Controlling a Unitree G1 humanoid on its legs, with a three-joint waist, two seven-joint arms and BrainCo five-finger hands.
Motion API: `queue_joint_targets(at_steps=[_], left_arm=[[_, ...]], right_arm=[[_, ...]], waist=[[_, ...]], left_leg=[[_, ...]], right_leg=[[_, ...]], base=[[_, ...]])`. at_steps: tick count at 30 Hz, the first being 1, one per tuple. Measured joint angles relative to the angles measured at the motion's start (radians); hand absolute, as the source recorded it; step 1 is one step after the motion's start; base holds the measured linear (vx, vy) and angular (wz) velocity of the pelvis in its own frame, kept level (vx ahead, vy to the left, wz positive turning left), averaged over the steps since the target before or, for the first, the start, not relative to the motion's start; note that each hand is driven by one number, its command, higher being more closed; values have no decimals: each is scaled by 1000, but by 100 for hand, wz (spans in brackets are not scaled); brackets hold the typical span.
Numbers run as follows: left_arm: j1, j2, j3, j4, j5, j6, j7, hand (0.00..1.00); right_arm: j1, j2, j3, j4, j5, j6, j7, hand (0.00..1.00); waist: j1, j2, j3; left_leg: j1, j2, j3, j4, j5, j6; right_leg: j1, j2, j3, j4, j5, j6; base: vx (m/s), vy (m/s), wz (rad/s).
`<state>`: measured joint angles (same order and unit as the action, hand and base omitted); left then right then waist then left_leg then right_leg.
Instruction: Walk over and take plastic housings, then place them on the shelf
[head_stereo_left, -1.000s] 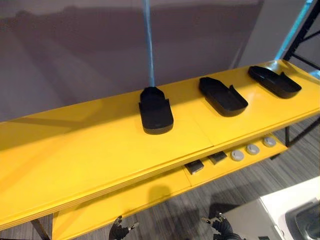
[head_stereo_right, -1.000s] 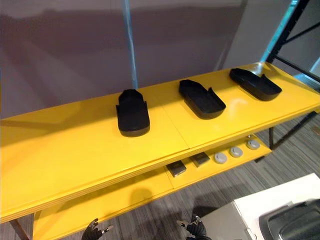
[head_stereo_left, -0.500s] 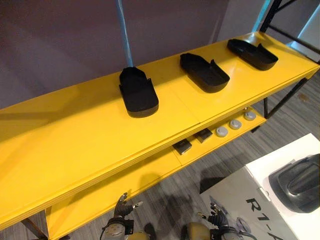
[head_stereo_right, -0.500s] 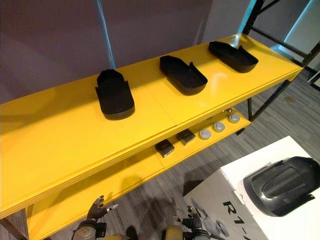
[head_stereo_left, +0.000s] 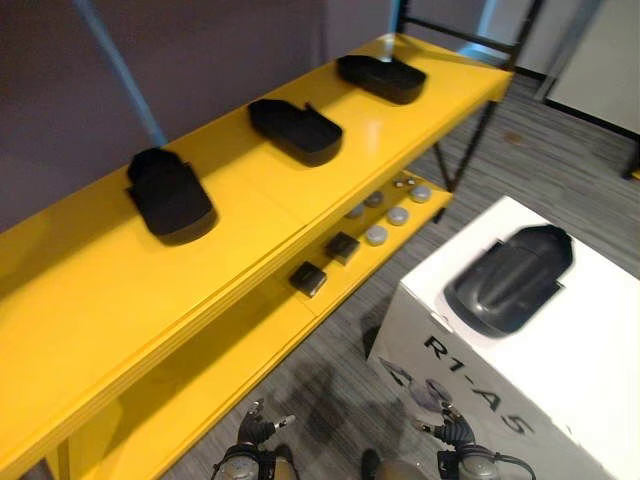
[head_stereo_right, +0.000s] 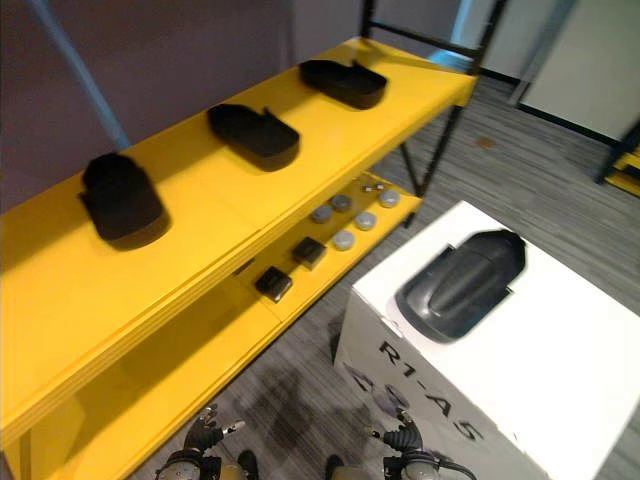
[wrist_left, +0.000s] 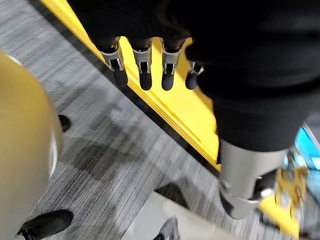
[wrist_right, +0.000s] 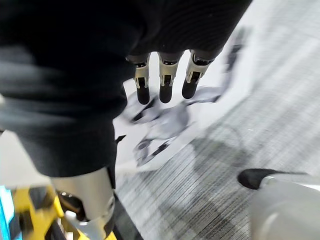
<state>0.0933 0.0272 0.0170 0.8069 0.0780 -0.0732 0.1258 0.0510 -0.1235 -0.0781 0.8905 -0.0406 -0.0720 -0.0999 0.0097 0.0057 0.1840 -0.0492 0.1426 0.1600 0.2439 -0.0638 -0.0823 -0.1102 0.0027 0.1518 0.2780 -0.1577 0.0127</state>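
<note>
Silver fingers of the left hand (head_stereo_left: 255, 432) and right hand (head_stereo_left: 447, 432) hung straight and empty, down low. Ahead to the right a dark housing (head_stereo_left: 508, 278) lay on a white box (head_stereo_left: 570, 390); doing this step well, I judged, meant squaring up to the box and reaching both hands under the housing's long sides. Beyond, the yellow shelf (head_stereo_left: 90, 300) held three housings (head_stereo_left: 295, 130), its left end bare.

A dull purple-grey wall (head_stereo_left: 220, 50) runs behind the long yellow shelf (head_stereo_left: 90, 300), whose lower board (head_stereo_left: 200, 390) sits just above the grey streaked carpet floor (head_stereo_right: 560, 190). A pale blue streak of light (head_stereo_left: 120, 70) crosses the wall.
</note>
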Motion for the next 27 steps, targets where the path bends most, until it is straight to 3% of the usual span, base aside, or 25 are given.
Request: queue_joint_targets(at_steps=[2, 3, 6, 7, 9, 10, 11, 13, 14, 15, 16, 17, 19, 21, 23, 24, 26, 27], left_arm=[[0, -6, 0, 1, -3, 0, 0, 0], [-2, -11, 0, 5, -12, -2, -1, 0], [-12, -9, 17, 32, -17, 0, 0, 0], [-8, -3, 19, 45, -17, 1, 0, 0], [-3, 10, 20, 49, -18, 3, 1, 0], [-8, 16, 36, 49, -18, 2, 0, 0], [-13, 19, 42, 53, -17, 3, 2, 0], [-17, 27, 46, 57, -17, 0, 1, 0], [-15, 18, 44, 60, -17, -8, 0, 0], [-17, 16, 43, 62, -18, -12, -1, 0], [-15, 18, 40, 84, -18, -9, 0, 0], [-13, 28, 36, 87, -18, -2, -1, 0], [-20, 35, 35, 89, -18, -1, -1, 0], [-20, 41, 36, 107, -17, -1, 0, 0], [-20, 42, 35, 118, -17, 4, -1, 0], [-22, 31, 36, 112, -20, 6, -1, 0], [-19, 26, 35, 100, -21, 5, 0, 0], [-18, 26, 35, 99, -22, 6, 1, 0]], right_arm=[[7, 0, -1, 0, 1, 0, 0, 0], [2, -2, -3, 1, 1, 1, 0, 0], [1, 8, 1, -3, 11, 6, 0, 0], [2, 13, 1, -3, 14, 9, 0, 0], [4, 15, 3, -3, 15, 9, 0, 0], [2, 19, 5, -2, 15, 9, 0, 0], [-8, 21, 13, -3, 14, 8, 0, 0], [-11, 23, 31, -1, 13, 8, 2, 0], [-24, 17, 31, 20, 13, 9, 2, 0], [-26, 12, 28, 34, 13, 10, 3, 0], [-29, 17, 40, 41, 10, 10, 5, 0], [-26, 25, 42, 30, 11, 9, 6, 0], [-22, 25, 41, 27, 11, 9, 6, 0], [-14, 27, 40, 27, 15, 9, 6, 0], [-7, 28, 32, 26, 18, 7, 4, 0], [2, 19, 22, 26, 21, 6, 3, 0], [4, 10, 19, 27, 23, 6, 1, 0], [1, 8, 9, 27, 23, 6, -1, 0]], waist=[[-15, 15, -2], [-24, 36, -4], [-18, 33, 3], [-19, 32, 6], [-28, 40, 2], [-28, 45, -4], [-18, 47, -5], [-14, 38, 1], [-16, 33, 8], [-16, 47, 10], [-8, 33, 11], [-14, 25, 8], [-29, 28, 9], [-20, 28, 11], [-21, 18, 15], [-21, 14, 18], [-19, 18, 20], [-20, 20, 21]], left_leg=[[21, 1, 4, -11, -43, -3], [39, 7, 16, -38, -105, -20], [61, -14, 81, -36, -146, -12], [81, -25, 106, -30, -167, -5], [112, -24, 163, -27, -187, -15], [113, -13, 197, -13, -181, -7], [107, -4, 198, 16, -178, -2], [58, -6, 176, 141, -209, 16], [80, -45, 137, -25, -209, 40], [107, -41, 153, -91, -123, 40], [140, -53, 210, -97, -110, 33], [142, -61, 226, -88, -112, 34], [142, -51, 219, -78, -126, 24], [138, -6, 218, -17, -167, 3], [105, 23, 199, 99, -179, -11], [48, 51, 170, 246, -177, -11], [6, 56, 129, 319, -186, -14], [0, 37, 92, 278, -197, -15]], right_leg=[[-18, 9, 41, 9, 1, 3], [-38, 24, 68, 14, 9, 17], [-67, 3, 100, 14, 17, 27], [-71, -2, 122, 18, 36, 47], [-81, 14, 141, 28, 53, 60], [-106, 24, 99, 35, 70, 51], [-124, 24, -5, 45, 93, 18], [-122, -17, -160, 46, 118, -18], [-120, -42, -259, 42, 118, -23], [-116, -48, -327, 43, 112, -28], [-115, -94, -467, 60, 89, -42], [-115, -119, -519, 73, 74, -50], [-108, -107, -526, 57, 72, -53], [-78, -71, -531, 32, 50, -56], [-46, -65, -545, 22, 35, -63], [-17, -62, -553, 5, 33, -65], [11, -59, -550, -13, 32, -67], [22, -61, -544, -22, 35, -64]], base=[[-106, 183, -103], [-110, 236, -99], [-40, 205, -116], [42, 228, -114], [100, 137, -108], [159, 48, -126], [172, 13, -130], [107, -38, -112], [-4, -54, -95], [-52, -45, -102], [-21, -33, -82], [7, -13, -57], [42, -14, -1], [73, -78, -4], [72, -133, 15], [36, -112, 22], [83, -62, 5], [105, -16, -7]])
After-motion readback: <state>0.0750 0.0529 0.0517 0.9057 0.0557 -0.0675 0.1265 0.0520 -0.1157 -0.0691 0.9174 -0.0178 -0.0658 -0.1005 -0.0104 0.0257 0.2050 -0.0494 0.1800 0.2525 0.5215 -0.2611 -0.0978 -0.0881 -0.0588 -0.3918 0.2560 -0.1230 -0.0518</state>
